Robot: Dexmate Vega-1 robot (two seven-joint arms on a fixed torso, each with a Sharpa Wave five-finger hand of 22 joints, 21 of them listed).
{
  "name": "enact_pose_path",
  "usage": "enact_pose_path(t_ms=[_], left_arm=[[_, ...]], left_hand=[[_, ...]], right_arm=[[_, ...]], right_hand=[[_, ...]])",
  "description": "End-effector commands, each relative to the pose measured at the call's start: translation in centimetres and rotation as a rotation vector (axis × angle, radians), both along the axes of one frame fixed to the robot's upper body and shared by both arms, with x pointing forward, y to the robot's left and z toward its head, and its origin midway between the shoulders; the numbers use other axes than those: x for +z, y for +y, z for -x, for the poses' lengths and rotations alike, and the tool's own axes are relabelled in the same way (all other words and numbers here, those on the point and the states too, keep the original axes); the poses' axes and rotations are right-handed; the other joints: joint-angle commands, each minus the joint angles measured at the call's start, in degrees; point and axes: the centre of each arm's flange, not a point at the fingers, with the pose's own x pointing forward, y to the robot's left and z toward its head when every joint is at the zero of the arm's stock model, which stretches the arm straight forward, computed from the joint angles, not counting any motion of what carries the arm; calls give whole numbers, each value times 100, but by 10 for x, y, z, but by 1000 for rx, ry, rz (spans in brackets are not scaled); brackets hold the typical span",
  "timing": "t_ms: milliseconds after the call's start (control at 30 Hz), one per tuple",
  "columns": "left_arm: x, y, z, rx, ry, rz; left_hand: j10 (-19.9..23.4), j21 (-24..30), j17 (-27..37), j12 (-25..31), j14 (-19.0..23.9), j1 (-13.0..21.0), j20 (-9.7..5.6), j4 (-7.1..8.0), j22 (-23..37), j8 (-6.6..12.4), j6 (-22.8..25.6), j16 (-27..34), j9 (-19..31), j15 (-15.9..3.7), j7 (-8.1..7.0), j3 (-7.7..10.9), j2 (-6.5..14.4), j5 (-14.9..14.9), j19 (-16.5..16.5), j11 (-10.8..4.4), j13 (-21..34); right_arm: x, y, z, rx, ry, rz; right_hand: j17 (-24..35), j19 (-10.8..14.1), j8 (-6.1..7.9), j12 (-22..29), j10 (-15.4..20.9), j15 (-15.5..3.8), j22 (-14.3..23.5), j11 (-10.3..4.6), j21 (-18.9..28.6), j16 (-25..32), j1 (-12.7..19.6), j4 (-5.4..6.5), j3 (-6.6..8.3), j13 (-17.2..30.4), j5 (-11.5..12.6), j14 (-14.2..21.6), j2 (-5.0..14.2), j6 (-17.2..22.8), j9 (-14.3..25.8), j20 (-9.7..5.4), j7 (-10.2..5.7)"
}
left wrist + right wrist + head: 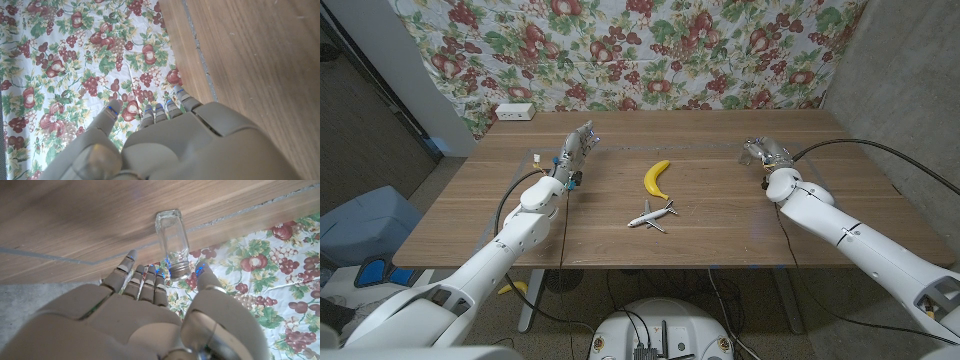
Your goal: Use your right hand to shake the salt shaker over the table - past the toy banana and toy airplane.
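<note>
Right hand (pixel 150 320) is reaching, fingers (pixel 131 277) spread and holding nothing, just short of the glass salt shaker (pixel 172 242), judged light, rigid, slippery and breakable, best gripped mid-body.

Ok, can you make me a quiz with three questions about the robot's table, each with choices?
1. Where is the toy airplane?
A. in front of the toy banana, nearer the robot
B. behind the banana, by the cloth
C. in the left hand

2. What colour is the salt shaker's cap?
A. red
B. silver
C. black

3. What is the left hand holding?
A. the airplane
B. the banana
C. nothing

Answers: 1 A, the head view shows the airplane below the banana. 2 B, the right wrist view shows a shiny metal cap. 3 C, its fingers are bare.
</note>
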Motion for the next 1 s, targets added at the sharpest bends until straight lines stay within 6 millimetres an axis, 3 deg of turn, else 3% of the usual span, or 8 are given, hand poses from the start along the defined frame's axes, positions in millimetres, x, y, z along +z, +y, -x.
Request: enact_pose_path(t_ms=[33, 333, 1000], left_arm=[[-1, 1, 2, 5, 1, 3], [-2, 1, 5, 9, 0, 1], [-2, 3, 5, 10, 0, 5]], left_hand=[[23, -14, 32, 16, 13, -33, 0, -38, 22, 18, 27, 25, 20, -217, 4, 16, 376, 28, 48, -12, 22], [26, -16, 32, 16, 14, -32, 3, -42, 22, 20, 31, 25, 20, -215, 2, 16, 379, 28, 48, -16, 22], [29, -20, 33, 16, 19, -37, 7, -48, 23, 19, 31, 26, 21, -215, 1, 16, 379, 28, 49, -21, 22]], right_arm=[[-2, 0, -6, -28, 31, 22], [-3, 0, -11, -52, 58, 47], [-5, 3, -21, -67, 90, 64]], right_hand=[[7, 62, 52, 23, 51, -12, 12, -14, 8, -30, 150, -35, 5, 31, -21, 41, -35, 15, 32, 6, -9], [-4, 96, 77, 37, 117, 22, 10, -47, 18, -46, 324, -48, 7, 36, -58, 63, -131, 34, 37, 106, -3], [-17, 118, 88, 9, 81, 46, 8, -49, 15, -71, 583, -42, 16, 41, -105, 79, -243, 24, 41, 124, -30]])
